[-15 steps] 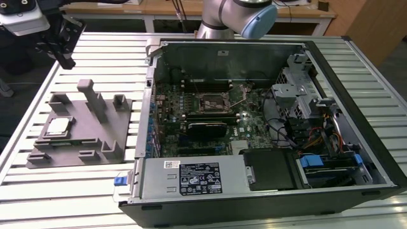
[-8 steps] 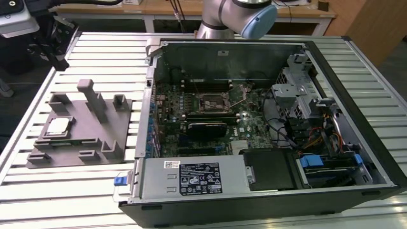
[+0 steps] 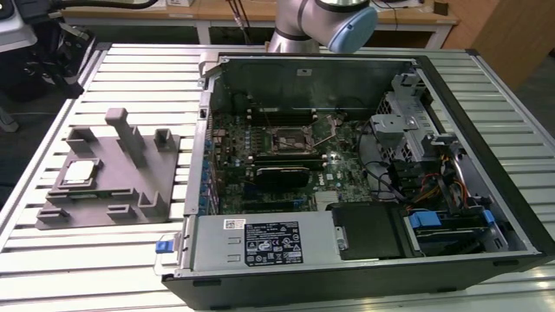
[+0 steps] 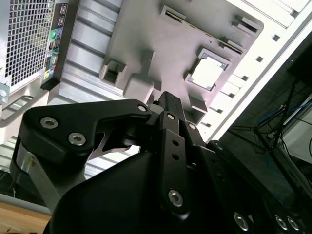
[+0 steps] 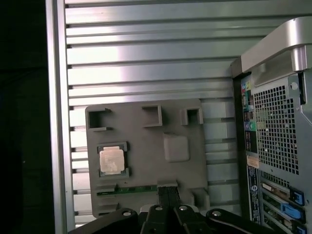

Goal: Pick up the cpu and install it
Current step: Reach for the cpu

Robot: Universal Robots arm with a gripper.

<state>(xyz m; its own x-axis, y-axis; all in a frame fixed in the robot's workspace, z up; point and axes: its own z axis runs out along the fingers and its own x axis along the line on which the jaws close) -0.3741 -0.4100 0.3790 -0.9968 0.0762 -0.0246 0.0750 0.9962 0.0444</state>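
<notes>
The cpu (image 3: 78, 172) is a small silvery-white square lying flat in a recess of the grey fixture (image 3: 117, 195), at the exterior view's left. Both wrist views look down on the cpu (image 4: 207, 73) (image 5: 111, 160) and the fixture (image 4: 146, 29) (image 5: 146, 141) from well above. My gripper (image 5: 167, 189) (image 4: 169, 100) hangs over the fixture's edge, clear of the cpu, with its fingers shut together on nothing. The motherboard socket (image 3: 289, 136), with its thin lever, sits inside the open computer case (image 3: 451, 84).
The arm (image 3: 321, 19) reaches in from the back, beyond the case's left side. Tall posts (image 3: 129, 133) rise from the fixture beside the cpu. The case holds a black fan block (image 3: 282, 175), drive cages and cables. A slatted metal table (image 3: 130, 65) carries everything.
</notes>
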